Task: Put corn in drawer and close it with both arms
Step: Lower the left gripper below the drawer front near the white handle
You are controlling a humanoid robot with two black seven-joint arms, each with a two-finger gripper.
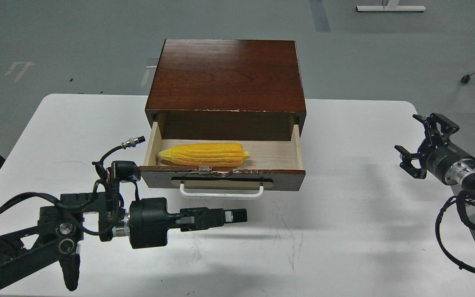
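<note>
The yellow corn (203, 154) lies on its side inside the open drawer (222, 178), toward the left on the pale wood floor. The drawer is pulled out of the dark brown cabinet (226, 76), and its white bar handle (221, 192) faces me. My left gripper (237, 215) hovers well above the table just in front of the handle, pointing right. It holds nothing and is seen side-on, so its fingers cannot be told apart. My right gripper (411, 139) is open and empty at the table's right edge, far from the drawer.
The cabinet stands at the back middle of the white table (324, 231). The left wrist's camera and cable plug (132, 142) sit close to the drawer's left front corner. Black cables (447, 231) loop at the right edge.
</note>
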